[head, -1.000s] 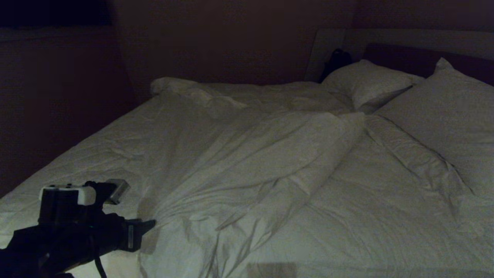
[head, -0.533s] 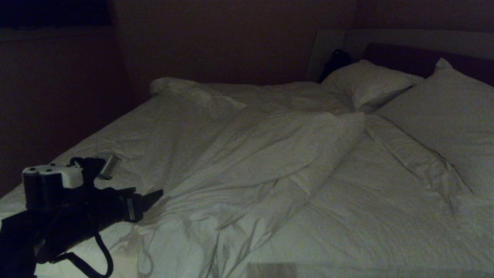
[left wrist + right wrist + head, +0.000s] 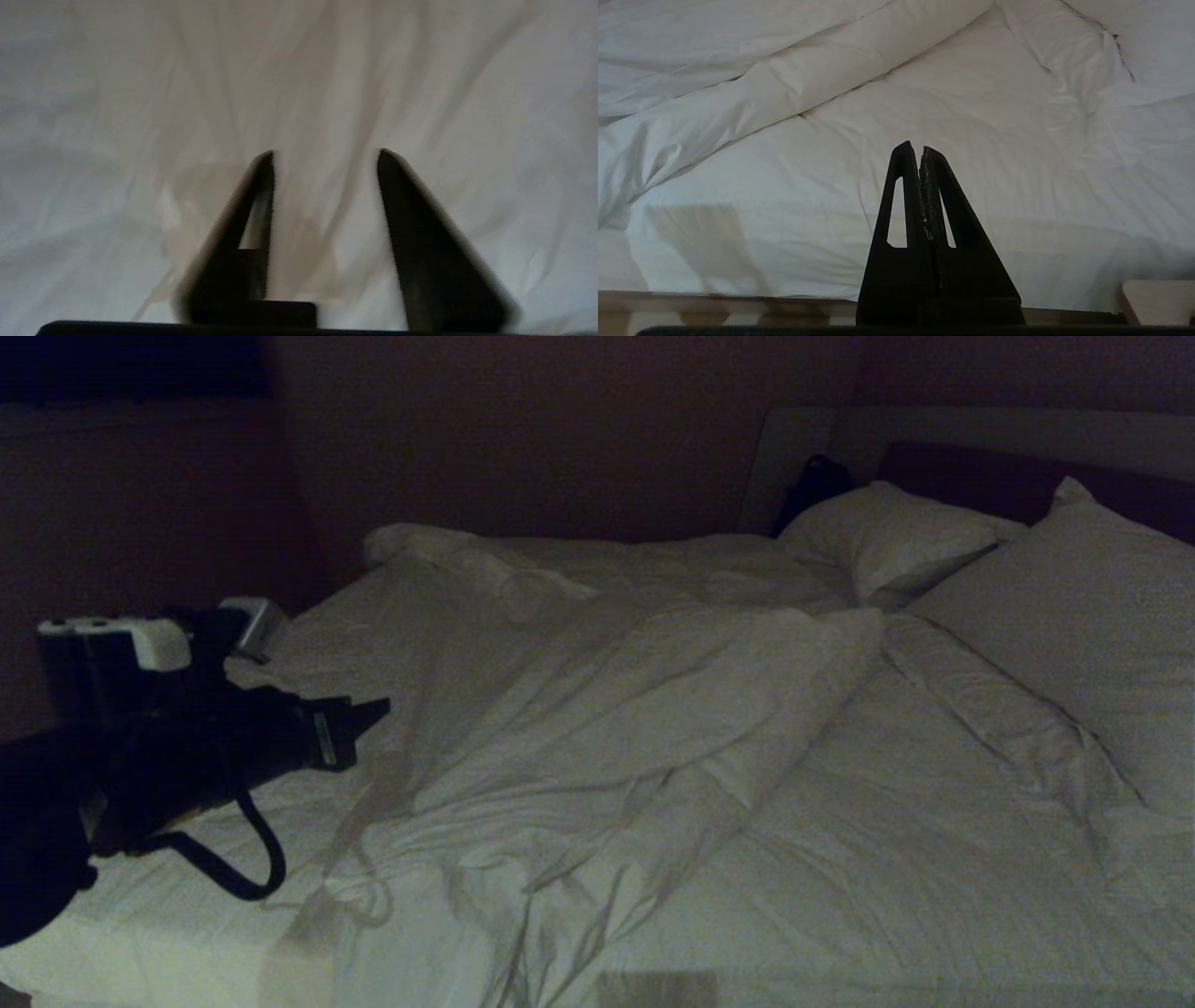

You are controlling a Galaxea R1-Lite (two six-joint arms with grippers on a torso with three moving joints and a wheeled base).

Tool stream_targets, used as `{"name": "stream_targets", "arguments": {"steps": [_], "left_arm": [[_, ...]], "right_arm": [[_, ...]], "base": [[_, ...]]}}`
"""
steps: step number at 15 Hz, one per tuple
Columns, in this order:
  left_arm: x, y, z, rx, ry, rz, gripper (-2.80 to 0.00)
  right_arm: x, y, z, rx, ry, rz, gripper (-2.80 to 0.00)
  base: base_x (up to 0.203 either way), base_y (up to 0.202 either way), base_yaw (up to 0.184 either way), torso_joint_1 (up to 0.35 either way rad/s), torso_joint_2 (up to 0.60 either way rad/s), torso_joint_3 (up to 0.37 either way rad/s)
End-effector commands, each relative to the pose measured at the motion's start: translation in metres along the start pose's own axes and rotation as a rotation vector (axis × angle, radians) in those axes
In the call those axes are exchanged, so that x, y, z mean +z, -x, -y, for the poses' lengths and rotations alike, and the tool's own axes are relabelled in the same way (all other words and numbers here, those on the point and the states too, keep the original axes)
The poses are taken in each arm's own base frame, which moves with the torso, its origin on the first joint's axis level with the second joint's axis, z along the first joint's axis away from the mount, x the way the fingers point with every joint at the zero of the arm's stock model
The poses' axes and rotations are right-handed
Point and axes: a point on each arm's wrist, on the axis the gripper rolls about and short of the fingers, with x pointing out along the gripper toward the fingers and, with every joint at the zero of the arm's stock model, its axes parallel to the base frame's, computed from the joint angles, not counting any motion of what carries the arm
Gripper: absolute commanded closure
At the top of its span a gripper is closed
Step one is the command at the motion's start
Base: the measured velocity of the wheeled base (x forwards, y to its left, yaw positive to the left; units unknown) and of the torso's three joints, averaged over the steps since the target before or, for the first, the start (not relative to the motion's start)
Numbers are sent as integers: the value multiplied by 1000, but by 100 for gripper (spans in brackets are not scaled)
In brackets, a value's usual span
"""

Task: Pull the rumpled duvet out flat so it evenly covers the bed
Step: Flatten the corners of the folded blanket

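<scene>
A dim room, seen from the head view: a dark reddish-brown wall [image 3: 560, 439] runs behind the sleeping area, meeting a darker panel [image 3: 140, 504] on the left beneath a near-black band [image 3: 131, 364] at the top corner. At upper right, a pale surround [image 3: 980, 429] frames a dark padded headboard [image 3: 990, 481]. 2 white pillows [image 3: 887, 537] [image 3: 1083, 616] lean against it, and a small dark object [image 3: 814, 485], too shadowed to identify, sits beside the far pillow. Light falls weakly from the near side, leaving the far wall in shadow. The right wrist view shows a pale wooden edge [image 3: 1157, 298] low in the foreground.
</scene>
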Motion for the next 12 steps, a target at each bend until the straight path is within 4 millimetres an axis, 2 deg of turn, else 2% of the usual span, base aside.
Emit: {"name": "stream_targets", "arguments": {"steps": [1,3,5,6,8,12], "left_arm": [[22,-9,8,-29,-3,-15,0],[25,-16,14,-48,-1,-76,0],[55,-25,24,-74,-10,-84,0],[61,-30,30,-89,-15,-111,0],[53,-61,43,-131,-58,-202,0],[31,-99,69,-236,-335,-219,0]], "right_arm": [[0,0,0,1,1,-1,0],[0,0,0,2,1,-1,0],[0,0,0,2,1,-1,0],[0,0,0,1,1,-1,0],[0,0,0,1,1,-1,0],[0,0,0,1,1,-1,0]], "base": [[0,0,0,0,0,0],[0,0,0,0,0,0],[0,0,0,0,0,0],[0,0,0,0,0,0],[0,0,0,0,0,0],[0,0,0,0,0,0]]}}
